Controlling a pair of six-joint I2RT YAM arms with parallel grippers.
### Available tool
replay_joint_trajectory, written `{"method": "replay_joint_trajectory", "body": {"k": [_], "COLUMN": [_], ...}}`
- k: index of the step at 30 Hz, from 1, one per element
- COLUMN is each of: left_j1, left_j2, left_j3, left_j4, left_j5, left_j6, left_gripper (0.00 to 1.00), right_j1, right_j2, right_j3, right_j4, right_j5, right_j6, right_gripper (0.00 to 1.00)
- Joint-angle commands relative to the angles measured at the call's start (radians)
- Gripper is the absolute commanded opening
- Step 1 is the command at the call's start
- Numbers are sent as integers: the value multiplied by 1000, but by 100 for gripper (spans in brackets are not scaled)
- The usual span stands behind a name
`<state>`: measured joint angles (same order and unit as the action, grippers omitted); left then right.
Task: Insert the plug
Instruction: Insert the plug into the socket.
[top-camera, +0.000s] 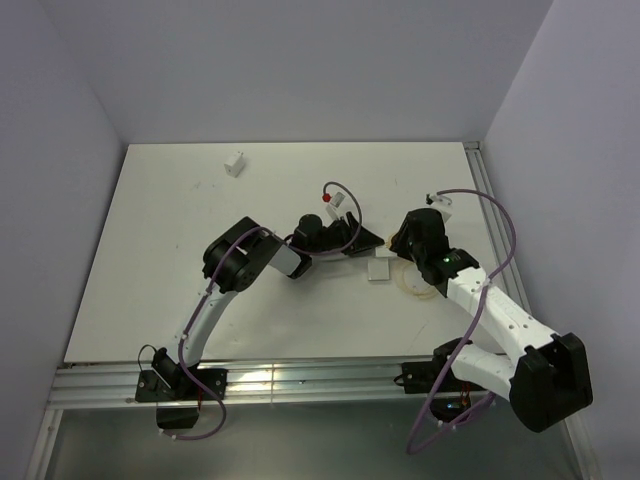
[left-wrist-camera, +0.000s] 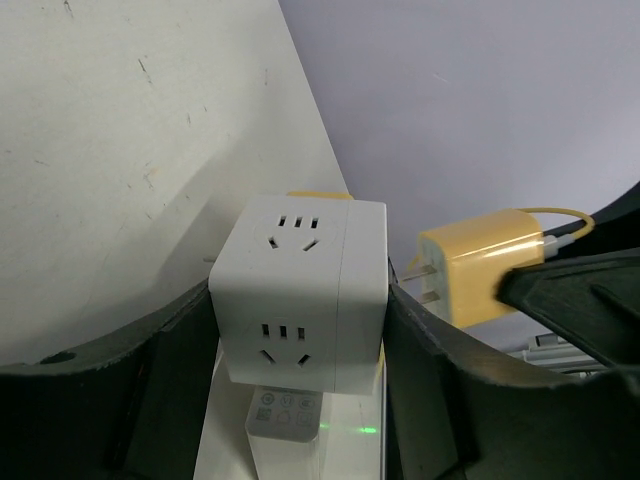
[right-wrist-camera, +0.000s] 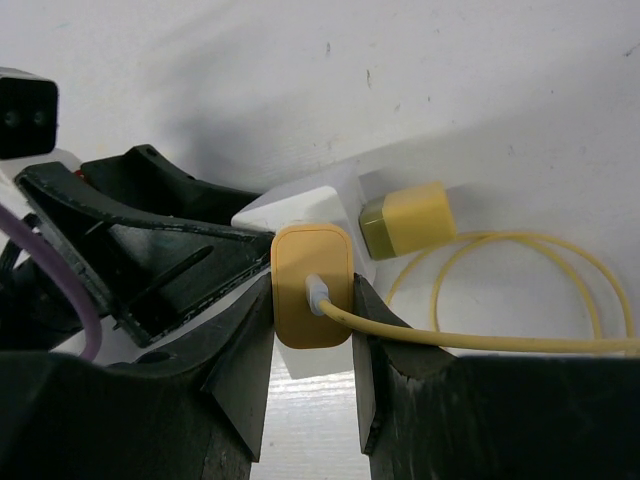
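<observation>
The left wrist view shows the white socket cube (left-wrist-camera: 300, 290) most fully: sockets on its upper and its front face, and a flat white labelled piece (left-wrist-camera: 285, 415) under its near edge. The left fingers (left-wrist-camera: 140, 390) flank the cube, one close against each side face. They press on it.

To the right of the cube in that view, the yellow plug (left-wrist-camera: 480, 265) hangs with its two bare prongs (left-wrist-camera: 420, 280) aimed at the cube's side. The prongs are outside the cube, their tips next to the black finger on that side.

The right wrist view gives what that one hides. The right fingers (right-wrist-camera: 230, 380) pinch the plug (right-wrist-camera: 312, 285) by its two flanks, its back face toward the camera. A yellow cable (right-wrist-camera: 500, 340) runs from that face and loops on the tabletop (right-wrist-camera: 520, 120) to the right of the cube. Much of the cube (right-wrist-camera: 300, 205) shows around the plug. A second yellow block (right-wrist-camera: 405, 220) sits against the cube's right side.

From above, both arms meet near the middle of the tabletop (top-camera: 200, 300). The cube itself cannot be made out there. A small white block (top-camera: 236, 164) lies well apart from that meeting point, toward the far left.
</observation>
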<state>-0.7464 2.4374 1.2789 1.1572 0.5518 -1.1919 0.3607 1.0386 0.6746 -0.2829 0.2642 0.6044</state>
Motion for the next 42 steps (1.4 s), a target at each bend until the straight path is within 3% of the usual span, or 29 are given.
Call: {"method": "replay_joint_trajectory", "body": {"k": [1, 5, 7, 22, 42], "left_j1": [2, 2, 2, -4, -4], "left_j2": [-9, -20, -21, -61, -49], "left_j3": [-30, -41, -44, -79, -52], "left_j4": [7, -2, -14, -65, -126], "left_j5": [7, -4, -15, -75, -66], "left_j6": [5, 8, 5, 0, 23], "left_gripper": [28, 13, 0, 0, 0], "right_j1": [-6, -6, -6, -5, 17], "right_j2": [26, 14, 3, 51, 29], "right_j3": [25, -1, -7, -10, 16], "right_j4": [89, 108, 117, 143, 59], "right_j5": [13, 23, 26, -37, -42], "right_j6": [-17, -25, -32, -89, -203], "right_gripper": [0, 0, 0, 0, 0]}}
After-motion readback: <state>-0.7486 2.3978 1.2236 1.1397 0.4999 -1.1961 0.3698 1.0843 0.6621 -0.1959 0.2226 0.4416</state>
